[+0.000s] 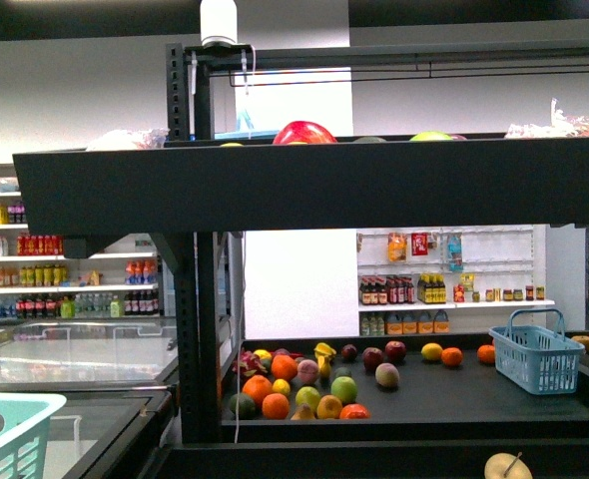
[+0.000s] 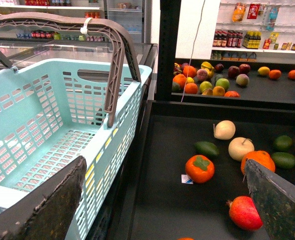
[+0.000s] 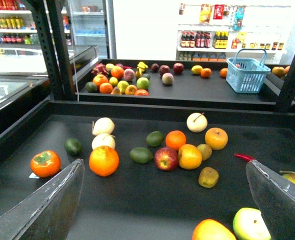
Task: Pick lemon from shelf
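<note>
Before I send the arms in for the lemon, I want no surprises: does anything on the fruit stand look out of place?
One thing: a small white label lies loose on the black tray beside the persimmon. No fruit looks spilled or damaged.

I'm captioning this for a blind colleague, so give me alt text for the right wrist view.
An open gripper hangs over a black shelf tray scattered with fruit: oranges, a red apple, green avocados, a persimmon. On a farther tray lie more fruit, a small yellow lemon and a blue basket.
</note>
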Action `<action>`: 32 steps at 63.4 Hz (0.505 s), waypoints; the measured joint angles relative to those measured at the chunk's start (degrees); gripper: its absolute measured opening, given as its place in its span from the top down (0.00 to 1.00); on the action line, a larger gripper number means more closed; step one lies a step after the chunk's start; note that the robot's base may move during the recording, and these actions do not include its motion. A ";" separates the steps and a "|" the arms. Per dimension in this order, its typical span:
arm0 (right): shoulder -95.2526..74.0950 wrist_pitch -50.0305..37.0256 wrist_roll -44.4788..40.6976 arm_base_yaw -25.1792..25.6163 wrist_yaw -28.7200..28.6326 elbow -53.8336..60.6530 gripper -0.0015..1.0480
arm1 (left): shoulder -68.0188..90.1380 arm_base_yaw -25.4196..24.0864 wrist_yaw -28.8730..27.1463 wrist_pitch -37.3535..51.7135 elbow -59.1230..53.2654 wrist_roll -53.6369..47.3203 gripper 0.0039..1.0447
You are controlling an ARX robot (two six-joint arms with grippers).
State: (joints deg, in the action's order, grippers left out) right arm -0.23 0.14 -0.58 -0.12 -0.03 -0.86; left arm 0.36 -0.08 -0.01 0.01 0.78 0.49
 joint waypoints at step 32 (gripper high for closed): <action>0.00 0.00 0.00 0.00 0.00 0.00 0.07 | 0.00 0.00 0.00 -0.02 0.00 0.00 0.07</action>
State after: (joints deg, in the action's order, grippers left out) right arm -0.23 0.14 -0.58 -0.12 -0.03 -0.86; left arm 0.36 -0.08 -0.01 -0.01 0.78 0.49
